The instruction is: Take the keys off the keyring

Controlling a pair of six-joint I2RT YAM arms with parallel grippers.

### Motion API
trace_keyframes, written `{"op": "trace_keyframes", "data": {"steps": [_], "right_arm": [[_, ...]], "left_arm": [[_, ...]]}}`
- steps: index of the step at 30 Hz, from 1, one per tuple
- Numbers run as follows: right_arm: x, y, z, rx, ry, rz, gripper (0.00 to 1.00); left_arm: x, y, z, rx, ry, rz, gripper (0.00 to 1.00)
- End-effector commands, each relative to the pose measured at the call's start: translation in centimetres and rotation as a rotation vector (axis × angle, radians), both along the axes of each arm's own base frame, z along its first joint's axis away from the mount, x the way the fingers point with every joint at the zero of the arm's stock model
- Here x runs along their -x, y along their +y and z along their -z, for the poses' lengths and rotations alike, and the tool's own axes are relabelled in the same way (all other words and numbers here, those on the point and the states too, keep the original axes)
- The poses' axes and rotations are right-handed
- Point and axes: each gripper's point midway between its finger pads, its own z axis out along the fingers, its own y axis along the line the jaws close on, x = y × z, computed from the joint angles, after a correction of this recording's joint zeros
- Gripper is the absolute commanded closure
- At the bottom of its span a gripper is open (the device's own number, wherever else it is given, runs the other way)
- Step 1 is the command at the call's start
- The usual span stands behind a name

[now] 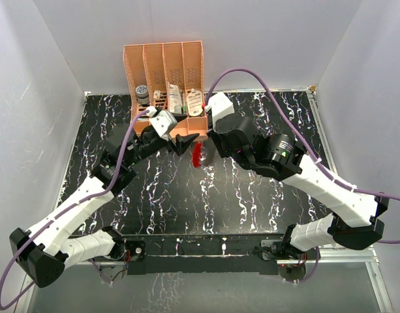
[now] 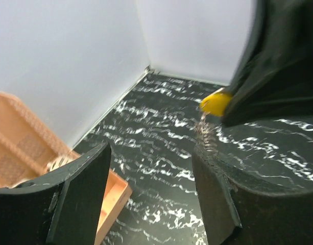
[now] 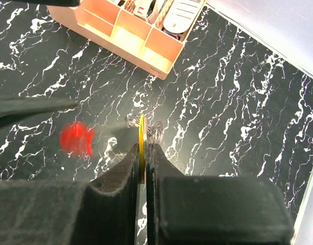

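Observation:
My right gripper (image 3: 145,148) is shut on a thin yellow key (image 3: 142,133), seen edge-on between its fingers. The wire keyring (image 3: 155,130) shows as a blur just beyond the key, and its red tag (image 3: 77,139) is a blurred patch to the left. From above, the red tag (image 1: 198,155) hangs below the two gripper tips, in front of the rack. My left gripper (image 2: 151,153) is open with nothing between its fingers. In its view the yellow key (image 2: 215,102) sticks out of the right gripper's black fingers, with the blurred keyring (image 2: 205,135) beside the left gripper's right finger (image 2: 217,199). From above, the left gripper (image 1: 184,143) faces the right gripper (image 1: 205,139).
An orange rack (image 1: 164,72) with several slots of small items stands at the back of the black marbled table (image 1: 186,202), just behind both grippers. Its low front tray (image 3: 146,48) is close to the grippers. White walls close in the table on three sides.

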Motion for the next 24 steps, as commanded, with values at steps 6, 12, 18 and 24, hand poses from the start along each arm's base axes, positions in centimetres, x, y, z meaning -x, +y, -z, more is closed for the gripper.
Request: {"op": "trace_keyframes", "data": {"steps": [6,12,18,24], "right_arm": [[-0.2,-0.3,-2.5,-0.087,-0.061,0.024,1.00],[-0.1,-0.7,-2.5,-0.089,-0.064,0.034,1.00],[-0.2,-0.7,-2.7,-0.099,-0.074,0.041,1.00],[-0.5,-0.3,-2.7,-0.093,-0.080,0.039,1.00]], "left_arm": [[5.0,-1.4,-5.4,0.077,-0.079,0.257,0.38],[4.6,-2.6,-5.2,0.093,-0.034,0.294,0.52],[4.6,-3.5,-4.5,0.130,0.046,0.328,0.68],[4.8,-4.1,-3.8,0.149,0.097,0.371,0.85]]}}
